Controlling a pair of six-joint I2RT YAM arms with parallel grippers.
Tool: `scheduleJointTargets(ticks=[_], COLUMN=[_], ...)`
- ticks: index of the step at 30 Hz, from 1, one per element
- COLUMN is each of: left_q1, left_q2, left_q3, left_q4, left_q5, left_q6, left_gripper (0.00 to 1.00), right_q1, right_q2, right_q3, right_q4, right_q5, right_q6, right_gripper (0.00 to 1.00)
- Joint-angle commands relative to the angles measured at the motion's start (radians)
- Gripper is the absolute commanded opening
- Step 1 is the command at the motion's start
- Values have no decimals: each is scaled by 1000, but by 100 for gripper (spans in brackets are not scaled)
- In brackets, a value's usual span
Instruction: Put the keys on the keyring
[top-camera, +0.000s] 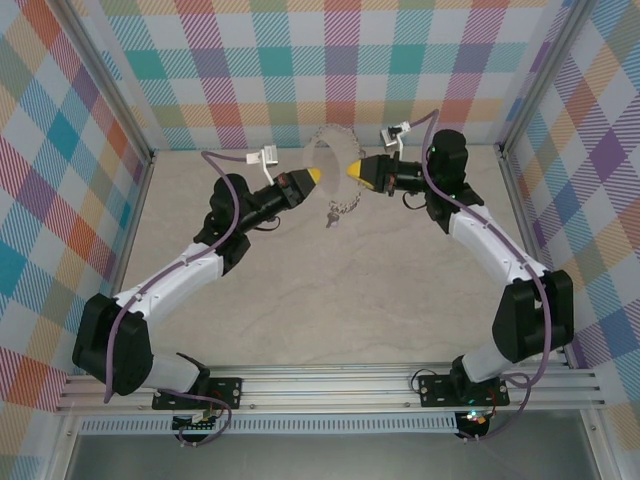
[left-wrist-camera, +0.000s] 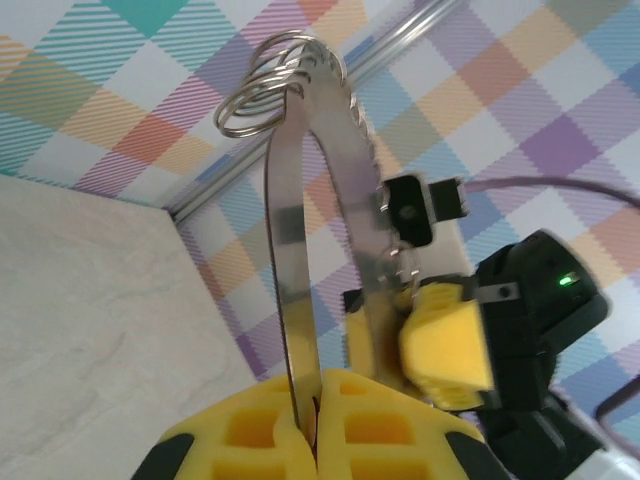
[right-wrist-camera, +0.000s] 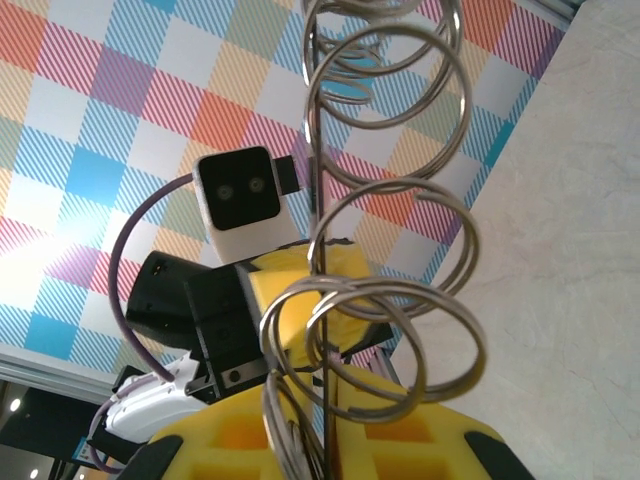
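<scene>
Steel keyring (left-wrist-camera: 285, 300) (edge-on) partly hides right claw (left-wrist-camera: 405, 335).

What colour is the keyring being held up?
The keyring is shiny silver-grey metal; it shows best in the left wrist view.

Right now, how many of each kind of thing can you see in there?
Tools: 2 (left tool, right tool)
Keyring: 1
Key: 1
Total: 4
</scene>
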Motion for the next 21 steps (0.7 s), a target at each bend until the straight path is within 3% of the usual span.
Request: scheduleJointTargets(ticks=[1, 2, 5, 8, 13, 21], left_q1=[-28, -31, -43, -58, -89, -143], left_q2=[-8, -8, -18, -42, -102, -151], left_q3=[38, 43, 55, 66, 83, 65], left_q4=[12, 7, -3, -20, -97, -133], left_q5=[24, 12, -64, -150, -318, -538], left_q6=[51, 47, 13, -8, -47, -170], left_gripper=[0, 0, 0, 0, 0, 0], right_q1=[4, 2, -16, -55, -116, -113], right_q2=[37, 42, 41, 1, -121, -347], right_q3=[69, 78, 89, 48, -114, -416], right_q4=[-3, -15, -37, -38, -33, 42], right_q5=[41, 47, 65, 96, 185, 369], right_q6=[20, 19, 23, 30, 34, 39], right_gripper=[5, 15, 59, 77, 89, 94])
